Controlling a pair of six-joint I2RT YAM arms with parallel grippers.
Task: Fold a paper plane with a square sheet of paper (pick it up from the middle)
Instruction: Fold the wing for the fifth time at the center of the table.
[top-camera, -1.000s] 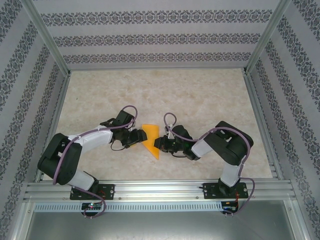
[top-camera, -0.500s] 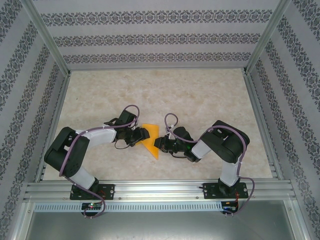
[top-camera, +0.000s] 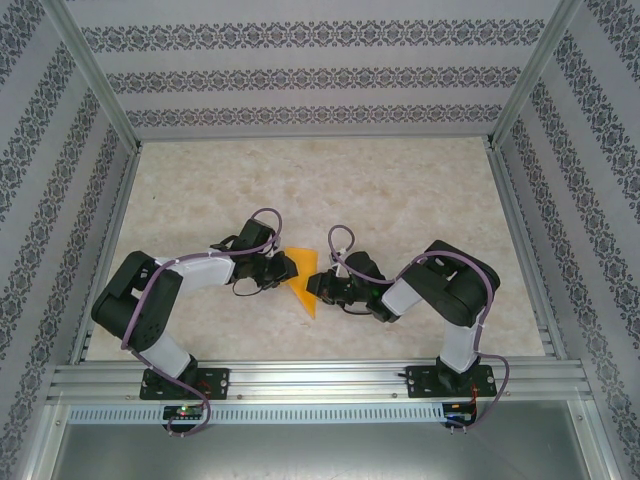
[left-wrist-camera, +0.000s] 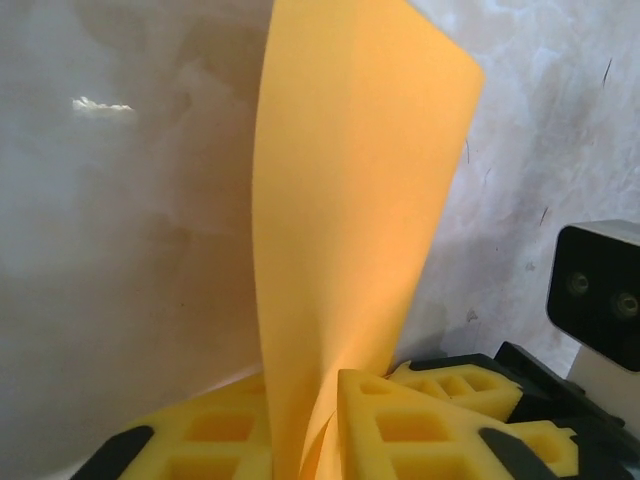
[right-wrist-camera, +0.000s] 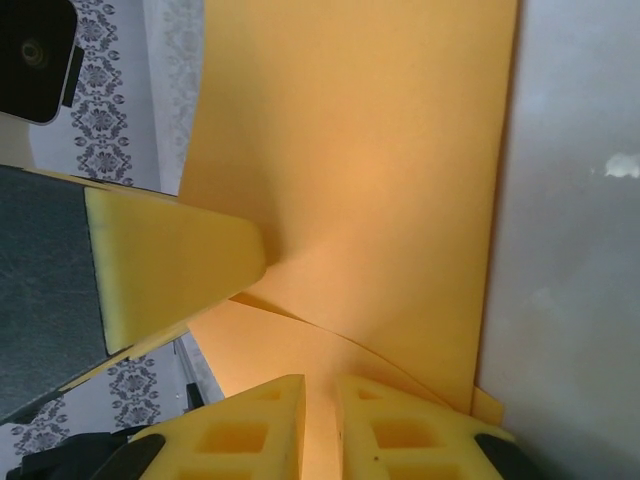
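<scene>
I had the sheet (top-camera: 303, 281) between both grippers near the middle of the table (top-camera: 400, 190), bent and partly creased. The left gripper (left-wrist-camera: 322, 405) was closing on one edge, and the right gripper (right-wrist-camera: 320, 405) was partly open at the opposite one. By my reckoning the folding was only begun: no narrow dart yet, and most creases were left to make.

Paper sheet (top-camera: 303, 277): one, orange-yellow, mid-table. Robot arms: two, left arm (top-camera: 190, 275) based at 7 o'clock, right arm (top-camera: 440, 290) at 5 o'clock. Grippers: two — left gripper (top-camera: 287, 268) at 9 o'clock of sheet, right gripper (top-camera: 314, 288) at 3 o'clock. Yellow foam finger pads (left-wrist-camera: 400, 425): two per gripper, four total. Purple cables (top-camera: 262, 213): two. Patterned walls (top-camera: 310, 75): three — at 9, 12, 3 o'clock. Table (top-camera: 400, 190): one.
</scene>
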